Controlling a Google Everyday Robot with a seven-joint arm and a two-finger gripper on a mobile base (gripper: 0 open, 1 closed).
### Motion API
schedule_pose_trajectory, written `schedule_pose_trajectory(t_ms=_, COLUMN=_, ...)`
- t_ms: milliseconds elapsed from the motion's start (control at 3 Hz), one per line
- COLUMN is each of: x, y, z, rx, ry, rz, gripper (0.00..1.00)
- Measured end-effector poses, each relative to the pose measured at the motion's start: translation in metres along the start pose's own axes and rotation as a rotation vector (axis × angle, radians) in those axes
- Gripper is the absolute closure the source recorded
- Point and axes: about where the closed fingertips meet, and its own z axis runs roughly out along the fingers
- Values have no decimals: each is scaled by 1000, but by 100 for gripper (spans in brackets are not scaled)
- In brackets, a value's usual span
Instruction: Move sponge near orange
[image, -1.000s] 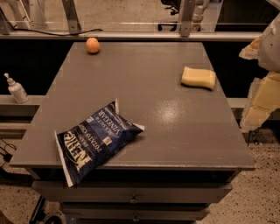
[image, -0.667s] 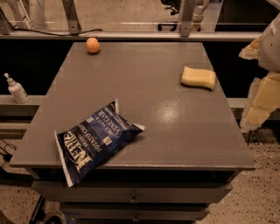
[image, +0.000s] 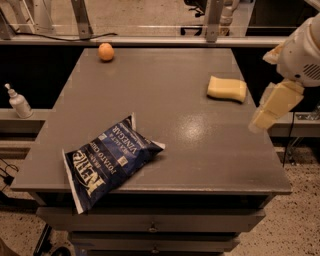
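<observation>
Risks, front to back: the dark blue crinkly foil bag of potato chips (image: 107, 157) lies front-left on the flat grey surface (image: 200, 150), well off the straight line from sponge to orange. It likely only matters if the arm swings wide or low across the front. Bigger worry is the pale yellow soft rectangular foam sponge (image: 227, 89), lying flat near the right edge at mid-depth. Foam squashes, so a shallow or off-centre pinch could let it slip out during the carry, and a clumsy approach could nudge it towards that edge. Farthest, the small round smooth orange fruit (image: 106, 51) sits by the back-left edge, well apart from the sponge. It's a ball, so it probably rolls if the sponge lands against it, maybe off the back; better to land just beside, not touching. The claw (image: 272, 107) hangs at the surface's right edge, near the sponge but apart from it, holding nothing and touching nothing visible. It's spread fully open.
</observation>
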Motion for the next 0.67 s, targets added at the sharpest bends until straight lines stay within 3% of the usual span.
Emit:
schedule_pose_trajectory(t_ms=333, x=1, y=-36, z=31, rx=45, ry=-74, rz=69, gripper=0)
schedule_pose_trajectory(t_ms=667, x=20, y=-72, z=60, rx=66, ry=-126, rz=154, gripper=0)
